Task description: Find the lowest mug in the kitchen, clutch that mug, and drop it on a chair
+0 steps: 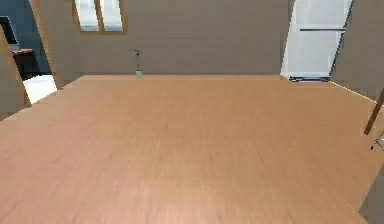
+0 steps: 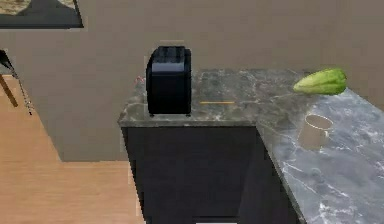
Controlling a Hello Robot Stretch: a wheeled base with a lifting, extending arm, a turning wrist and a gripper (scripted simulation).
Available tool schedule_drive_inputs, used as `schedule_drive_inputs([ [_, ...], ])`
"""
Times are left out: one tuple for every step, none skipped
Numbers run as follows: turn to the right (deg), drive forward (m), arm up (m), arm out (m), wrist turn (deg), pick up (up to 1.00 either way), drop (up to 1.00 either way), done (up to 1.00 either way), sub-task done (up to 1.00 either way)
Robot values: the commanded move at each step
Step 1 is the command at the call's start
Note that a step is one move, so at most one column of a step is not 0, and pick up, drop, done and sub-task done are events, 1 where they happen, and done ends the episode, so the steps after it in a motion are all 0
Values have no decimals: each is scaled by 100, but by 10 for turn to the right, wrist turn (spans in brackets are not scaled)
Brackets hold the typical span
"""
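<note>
Wood floor (image 1: 190,150) ahead, white fridge (image 1: 318,40) at far wall. Grey marble surface (image 2: 230,95) w/ black toaster (image 2: 169,80) at corner, green lettuce (image 2: 320,81) behind, beige mug (image 2: 318,131) upright below lettuce. Tool state: can't tell.

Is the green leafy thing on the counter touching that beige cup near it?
Apart. The arm side view shows a strip of bare countertop between the green leafy thing and the beige cup.
</note>
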Motion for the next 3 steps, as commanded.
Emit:
schedule_drive_inputs([
  [0, 20, 0, 0, 0, 0, 0, 0, 0],
  [300, 0, 0, 0, 0, 0, 0, 0, 0],
  [0, 100, 0, 0, 0, 0, 0, 0, 0],
])
